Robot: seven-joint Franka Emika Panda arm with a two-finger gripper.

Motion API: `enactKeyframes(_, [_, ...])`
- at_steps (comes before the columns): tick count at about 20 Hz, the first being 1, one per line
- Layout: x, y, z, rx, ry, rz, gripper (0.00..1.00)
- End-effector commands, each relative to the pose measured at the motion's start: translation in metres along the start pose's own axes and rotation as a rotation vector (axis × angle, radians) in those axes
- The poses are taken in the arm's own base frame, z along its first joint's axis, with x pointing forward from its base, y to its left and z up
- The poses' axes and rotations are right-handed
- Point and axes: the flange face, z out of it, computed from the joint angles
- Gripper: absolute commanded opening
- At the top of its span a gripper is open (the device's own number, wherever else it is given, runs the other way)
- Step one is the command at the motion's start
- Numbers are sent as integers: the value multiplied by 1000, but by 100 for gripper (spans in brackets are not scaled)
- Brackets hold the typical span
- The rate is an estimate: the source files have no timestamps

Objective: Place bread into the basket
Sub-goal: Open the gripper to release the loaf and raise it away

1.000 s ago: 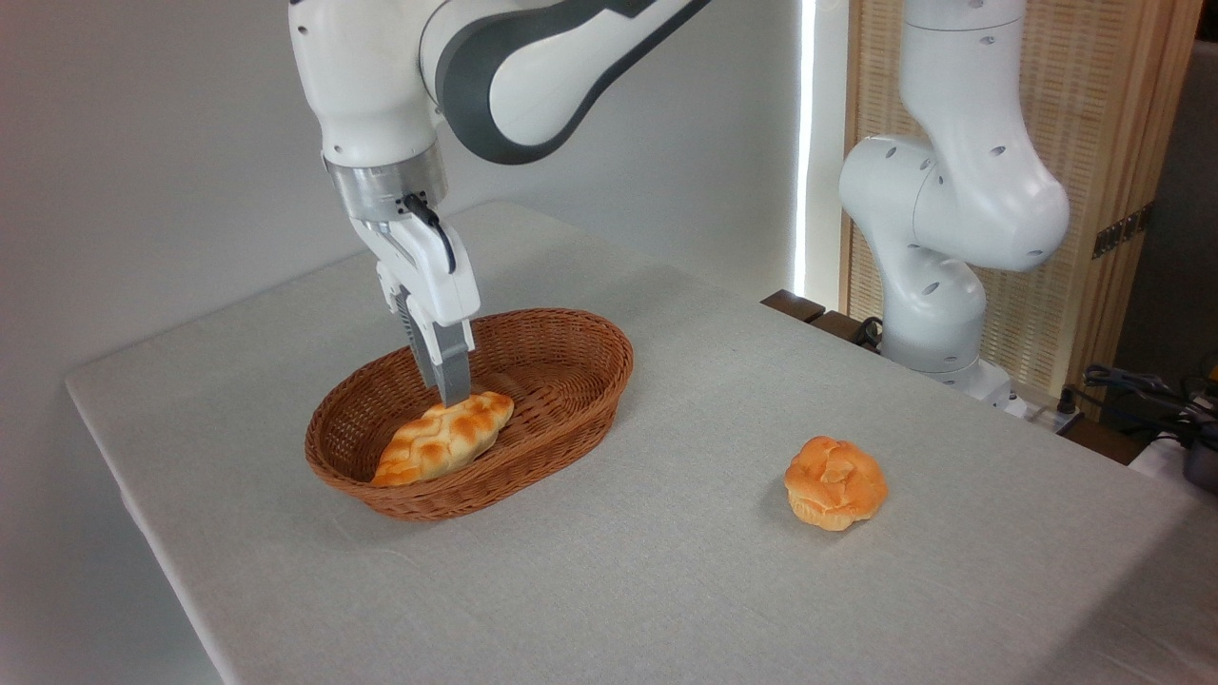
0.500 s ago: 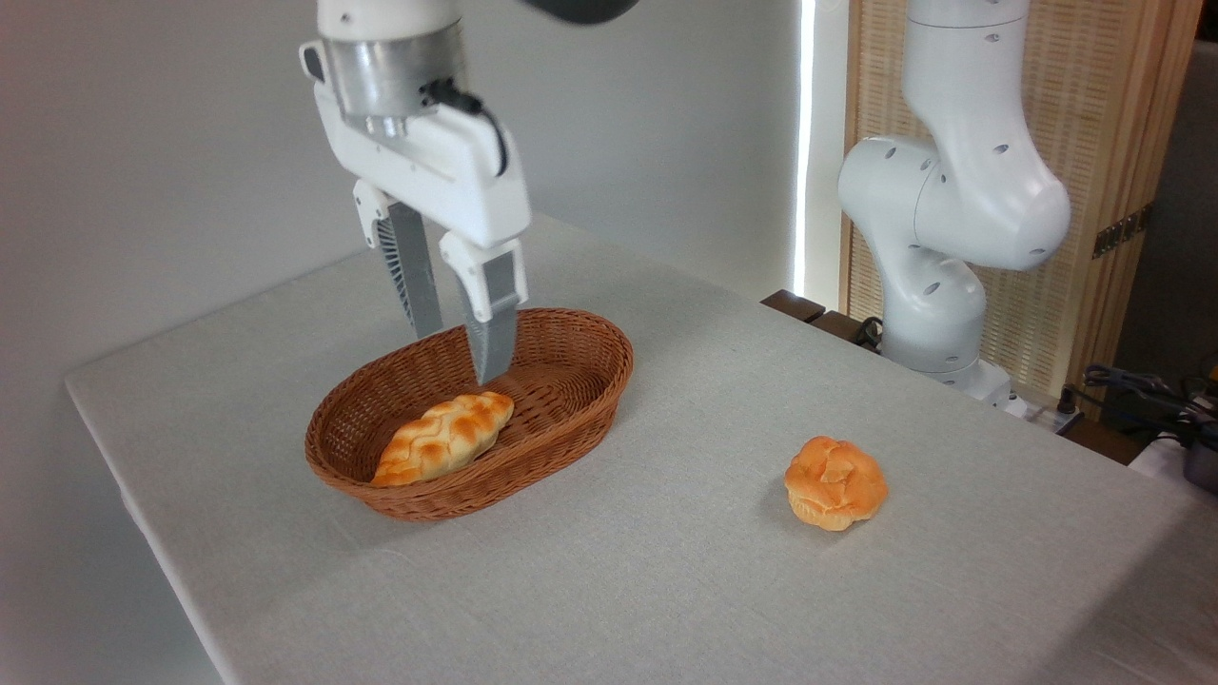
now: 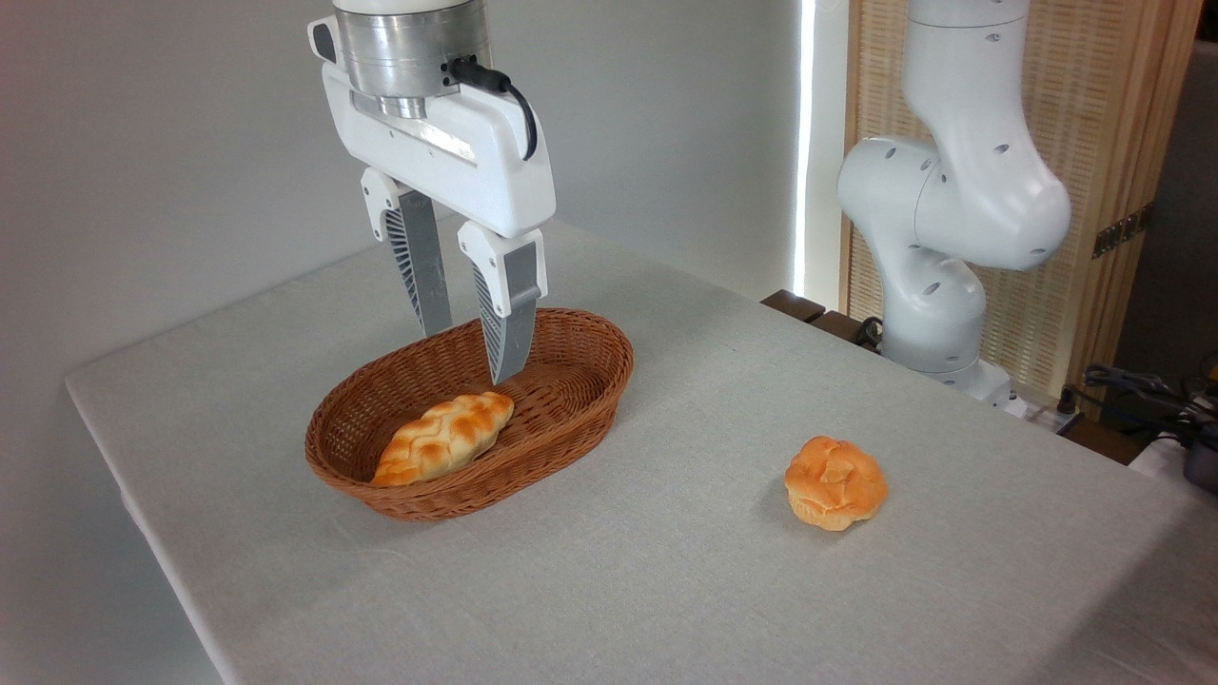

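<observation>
Below open claw (image 3: 471,354): bread (image 3: 442,439), apart.

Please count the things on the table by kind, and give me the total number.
Bread pieces: 2, the braided loaf inside the basket and the round bun lying on the table
Baskets: 1, the wicker basket
Total: 3 things. The open gripper above the basket is not counted.

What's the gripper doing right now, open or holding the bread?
Gripper: open, holding nothing, above the basket; the bread lies in the basket, clear of the fingers.
</observation>
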Motion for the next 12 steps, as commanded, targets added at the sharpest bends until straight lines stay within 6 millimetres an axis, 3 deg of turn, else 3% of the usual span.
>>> enactKeyframes(1, [-3, 3, -4, -29, 0, -4, 100])
enactKeyframes(12, [-5, 7, -3, 12, -70, 16, 100])
